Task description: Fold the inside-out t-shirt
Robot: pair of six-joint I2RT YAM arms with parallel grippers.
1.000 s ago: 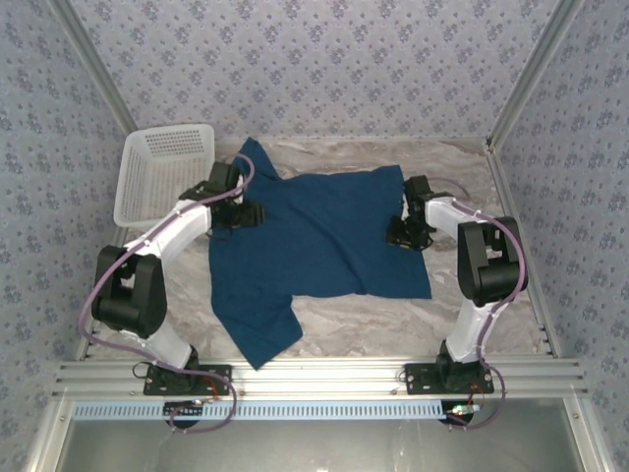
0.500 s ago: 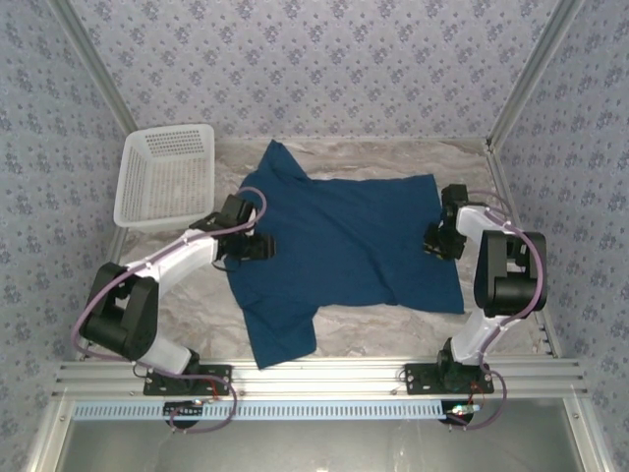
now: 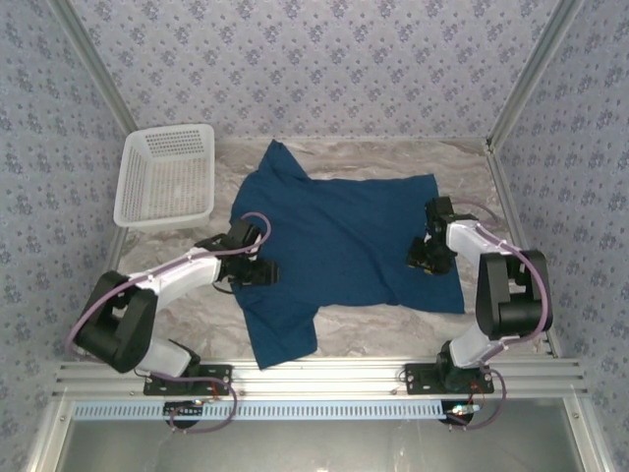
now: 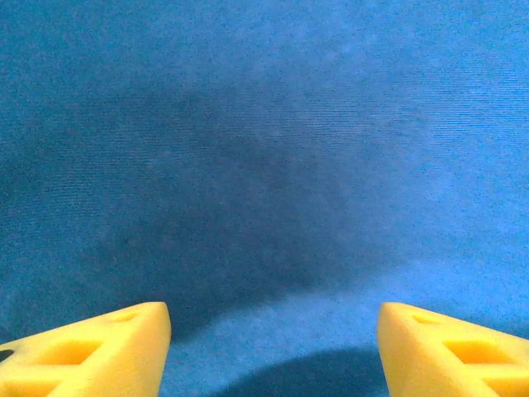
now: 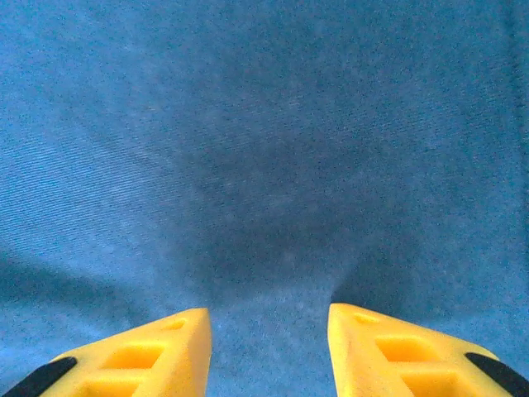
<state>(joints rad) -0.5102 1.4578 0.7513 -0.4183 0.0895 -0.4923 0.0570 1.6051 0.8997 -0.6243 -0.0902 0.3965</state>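
Observation:
The inside-out t-shirt [image 3: 339,236] lies spread on the marble table, dark blue, one sleeve pointing to the far left and another to the near left. My left gripper [image 3: 253,272] hovers over the shirt's left edge. In the left wrist view its yellow fingers [image 4: 99,347] stand wide apart over flat cloth [image 4: 264,149], with the left gripper [image 4: 273,318] holding nothing. My right gripper [image 3: 428,258] sits over the shirt's right part. In the right wrist view the right gripper [image 5: 269,314] is open, and smooth cloth [image 5: 264,165] shows in the gap.
A white lattice basket [image 3: 167,175] stands at the far left corner, beside the shirt's upper sleeve. Patterned walls close in the table on three sides. Bare marble [image 3: 393,329] shows between the shirt's near hem and the arm bases.
The shirt slid to the right and slightly nearer, then settled. The left gripper came nearer along the shirt's left edge and the right gripper moved nearer and slightly outward; both stand wider open.

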